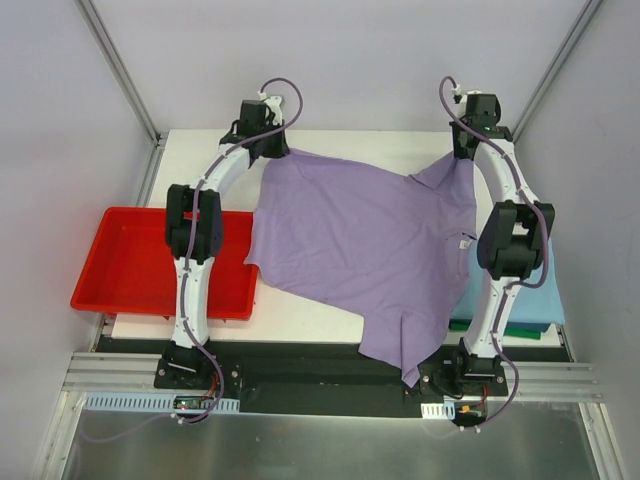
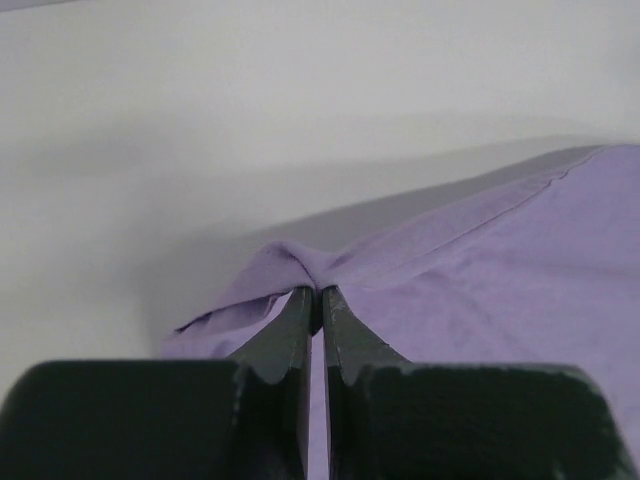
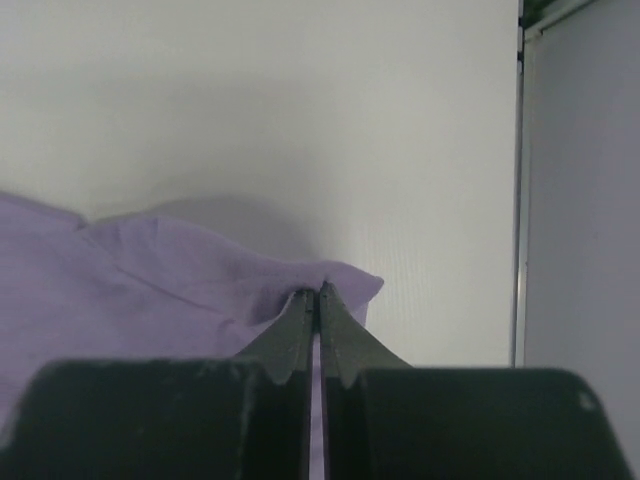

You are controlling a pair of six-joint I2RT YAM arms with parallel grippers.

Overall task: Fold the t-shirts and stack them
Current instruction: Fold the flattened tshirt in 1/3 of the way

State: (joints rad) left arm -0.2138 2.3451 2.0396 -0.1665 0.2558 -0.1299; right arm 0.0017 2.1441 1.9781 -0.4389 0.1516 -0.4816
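The lavender t-shirt lies spread across the white table, one end hanging over the near edge. My left gripper is shut on its far left corner; in the left wrist view the cloth bunches at the gripper's tips. My right gripper is shut on the far right corner; in the right wrist view the cloth is pinched at the gripper's tips. The light blue shirt and a dark green shirt lie at the right, mostly hidden behind my right arm.
A red plastic tray sits at the left of the table, beside my left arm. Grey enclosure walls stand close on the left, right and far sides. A metal frame post runs along the table's right edge.
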